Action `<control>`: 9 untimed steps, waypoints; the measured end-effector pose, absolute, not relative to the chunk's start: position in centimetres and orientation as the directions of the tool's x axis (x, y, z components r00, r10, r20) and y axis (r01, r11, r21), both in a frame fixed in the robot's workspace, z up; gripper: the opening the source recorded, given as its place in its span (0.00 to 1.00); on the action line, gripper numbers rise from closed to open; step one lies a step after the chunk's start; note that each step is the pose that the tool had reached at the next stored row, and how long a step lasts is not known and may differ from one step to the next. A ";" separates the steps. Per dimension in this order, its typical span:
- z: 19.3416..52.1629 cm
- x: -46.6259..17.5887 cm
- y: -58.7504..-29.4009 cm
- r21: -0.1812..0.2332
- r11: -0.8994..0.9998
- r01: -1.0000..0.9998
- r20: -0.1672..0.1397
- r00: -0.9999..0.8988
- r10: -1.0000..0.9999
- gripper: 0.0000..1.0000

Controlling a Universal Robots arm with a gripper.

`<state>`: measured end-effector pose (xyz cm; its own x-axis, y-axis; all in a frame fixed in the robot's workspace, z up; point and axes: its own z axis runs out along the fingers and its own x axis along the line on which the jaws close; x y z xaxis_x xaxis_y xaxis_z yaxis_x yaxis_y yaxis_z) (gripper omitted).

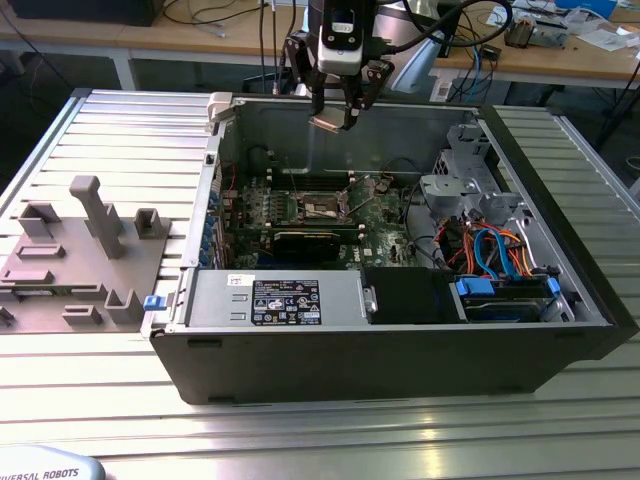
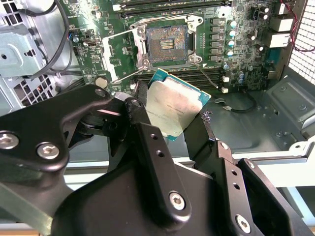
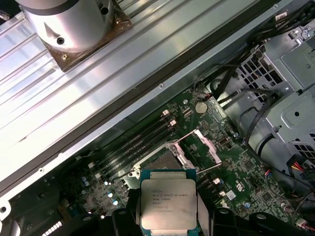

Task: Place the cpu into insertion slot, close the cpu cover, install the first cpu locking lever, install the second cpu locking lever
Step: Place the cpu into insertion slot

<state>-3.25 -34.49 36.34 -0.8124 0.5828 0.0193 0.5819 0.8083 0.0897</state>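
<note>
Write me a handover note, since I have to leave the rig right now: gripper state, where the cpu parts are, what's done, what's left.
Gripper: shut on the cpu, which it holds in the air above the open computer case.
Insertion slot: empty with its contacts exposed, on the green motherboard below the chip.
Cpu cover: swung open beside the slot.
Done: the cpu is in the grip, over the board.
Left: cpu not seated, cover not closed, neither locking lever latched.
</note>
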 end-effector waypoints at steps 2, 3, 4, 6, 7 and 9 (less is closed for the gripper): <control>36.3 -3.2 -34.5 0.090 0.808 0.583 0.019 -0.812 0.583 0.54; 36.3 -3.2 -34.5 0.090 0.807 0.583 0.019 -0.811 0.584 0.54; 36.3 -3.2 -34.5 0.090 0.807 0.584 0.019 -0.811 0.585 0.54; 36.3 -3.2 -34.5 0.090 0.806 0.585 0.019 -0.810 0.586 0.54; 36.3 -3.2 -34.5 0.090 0.806 0.585 0.019 -0.810 0.586 0.54; 36.3 -3.2 -34.5 0.090 0.806 0.586 0.019 -0.810 0.587 0.54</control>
